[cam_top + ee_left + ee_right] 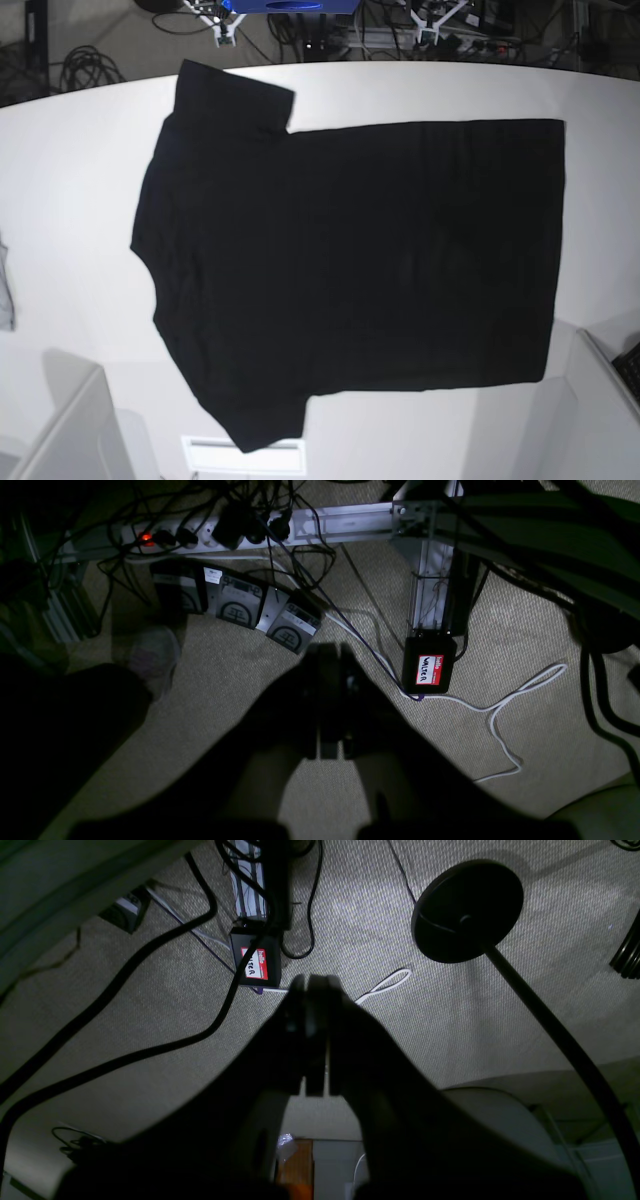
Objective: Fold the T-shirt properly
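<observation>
My left gripper (327, 700) shows its jaws pressed together on nothing, and my right gripper (315, 1035) is the same: jaws together, empty. Both wrist cameras look past the jaws at woven beige carpet (525, 645), not at cloth. Beyond the left jaws and a little to one side sits a small black box with a red-and-white name sticker (429, 669), with a thin white cable (500, 730) looping off it; farther on lies a white power strip with a glowing red switch (200, 532). Beyond the right jaws stands a round black lamp-style base (467, 910).

The large black short-sleeved cloth T-shirt (350, 260) is nowhere near either pair of jaws. It lies flat and plain side up on the white table (70, 180), sleeves toward one end, hem toward the other, unfolded.

My worry: bringing the arms in from beyond the table edge, I could snag the dangling black cables or clip the edge. With jaws together, I would also push and bunch the fabric instead of pinching it.
</observation>
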### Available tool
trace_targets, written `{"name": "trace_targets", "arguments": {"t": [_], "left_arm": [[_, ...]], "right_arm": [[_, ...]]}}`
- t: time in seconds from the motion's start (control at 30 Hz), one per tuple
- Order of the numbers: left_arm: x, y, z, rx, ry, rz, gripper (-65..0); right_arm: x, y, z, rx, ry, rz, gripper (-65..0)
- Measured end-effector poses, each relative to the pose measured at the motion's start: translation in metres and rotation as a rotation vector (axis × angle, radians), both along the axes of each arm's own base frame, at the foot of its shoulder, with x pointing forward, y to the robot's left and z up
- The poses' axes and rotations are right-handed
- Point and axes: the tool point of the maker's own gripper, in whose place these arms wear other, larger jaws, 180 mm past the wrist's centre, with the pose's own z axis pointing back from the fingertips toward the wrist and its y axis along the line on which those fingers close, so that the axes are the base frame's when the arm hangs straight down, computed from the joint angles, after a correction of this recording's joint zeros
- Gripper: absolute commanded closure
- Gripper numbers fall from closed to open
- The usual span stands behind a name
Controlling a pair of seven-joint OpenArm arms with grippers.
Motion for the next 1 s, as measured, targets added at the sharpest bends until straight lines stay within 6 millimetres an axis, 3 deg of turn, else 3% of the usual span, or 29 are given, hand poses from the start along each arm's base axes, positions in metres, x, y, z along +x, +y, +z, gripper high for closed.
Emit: {"name": "trace_targets", "arguments": {"t": [0.07,0.13,0.27,0.33,0.4,0.53,0.8,0.9,1.0], "left_arm": [[0.0,0.0,0.0,0.0,0.0,0.0,0.0],[-0.001,0.0,0.0,0.0,0.0,0.0,0.0],[-0.014,0.0,0.001,0.0,0.014,-0.001,0.0],[-0.022,0.0,0.002,-0.001,0.031,0.0,0.0],[-0.027,0.0,0.002,-0.002,0.035,0.0,0.0],[-0.032,0.009,0.004,0.014,0.042,-0.004,0.0],[-0.033,0.02,0.006,0.03,0.035,-0.009,0.0],[-0.023,0.022,0.012,0.026,-0.096,-0.026,0.0],[-0.036,0.02,0.018,0.02,-0.133,-0.038,0.0]], "right_arm": [[0.0,-0.002,0.0,-0.003,0.0,0.0,0.0],[-0.001,-0.016,0.0,-0.024,0.002,0.002,0.0],[-0.009,-0.078,0.005,-0.123,0.005,0.008,0.0],[-0.013,-0.096,0.008,-0.159,0.009,0.013,0.0],[-0.018,-0.09,0.008,-0.148,0.011,0.014,0.0],[-0.02,-0.06,0.005,-0.088,0.011,0.007,0.0],[-0.014,-0.076,0.006,-0.12,-0.004,0.012,0.0],[-0.017,-0.07,0.006,-0.105,-0.007,0.011,0.0],[-0.012,-0.073,0.009,-0.108,-0.056,0.02,0.0]]}}
